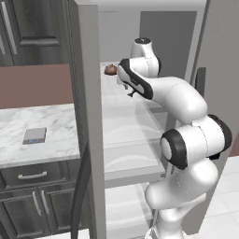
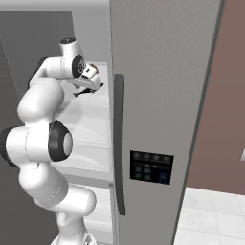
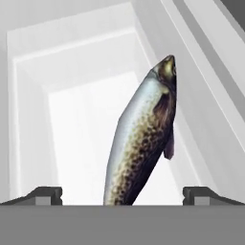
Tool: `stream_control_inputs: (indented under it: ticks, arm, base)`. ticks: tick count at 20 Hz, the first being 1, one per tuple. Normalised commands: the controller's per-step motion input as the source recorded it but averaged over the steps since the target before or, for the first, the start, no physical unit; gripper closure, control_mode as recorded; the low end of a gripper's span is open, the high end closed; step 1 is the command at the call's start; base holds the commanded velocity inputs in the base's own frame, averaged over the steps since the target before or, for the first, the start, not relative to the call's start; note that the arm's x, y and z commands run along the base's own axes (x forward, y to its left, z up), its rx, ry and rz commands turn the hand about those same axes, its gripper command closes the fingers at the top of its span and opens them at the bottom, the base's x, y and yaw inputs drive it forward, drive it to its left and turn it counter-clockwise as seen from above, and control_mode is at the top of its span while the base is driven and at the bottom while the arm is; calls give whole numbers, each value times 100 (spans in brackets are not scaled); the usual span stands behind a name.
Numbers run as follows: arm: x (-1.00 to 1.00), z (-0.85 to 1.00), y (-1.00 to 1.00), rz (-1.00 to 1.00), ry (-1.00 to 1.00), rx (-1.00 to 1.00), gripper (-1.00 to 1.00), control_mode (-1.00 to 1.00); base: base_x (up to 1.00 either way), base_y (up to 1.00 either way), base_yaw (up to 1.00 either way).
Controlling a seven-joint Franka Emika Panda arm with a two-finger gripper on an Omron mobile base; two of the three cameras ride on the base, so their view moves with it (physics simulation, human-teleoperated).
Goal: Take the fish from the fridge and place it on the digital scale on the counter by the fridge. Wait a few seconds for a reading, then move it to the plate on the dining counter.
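Fish (image 3: 141,139) lying on the white fridge (image 1: 86,116) shelf, running from 6 toward 1 o'clock between the gripper (image 3: 122,195) tips, which stand wide apart and empty, looks light, slick and tapering, so its thick midbody seems the safest hold.

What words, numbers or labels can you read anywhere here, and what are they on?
None can be read.
The dark panel on the fridge door has small bluish buttons or icons, too small and blurred to read.
The digital scale on the counter shows no legible reading.
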Motion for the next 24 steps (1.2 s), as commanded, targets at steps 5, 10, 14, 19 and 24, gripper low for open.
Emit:
stream_control_inputs:
  ticks: [5,10,14,19,24]
  arm:
    - [17,0,-5,-5,0,0,-100,-100]
    - [1,-1,-18,-2,0,0,-100,-100]
    - [0,-12,-6,-1,0,0,-100,-100]
    - [0,-29,0,0,0,0,-100,-100]
    - [0,-24,0,0,0,0,-100,-100]
  base:
    - [0,0,0]
    - [0,0,0]
    - [0,0,0]
    - [0,0,0]
    - [0,0,0]
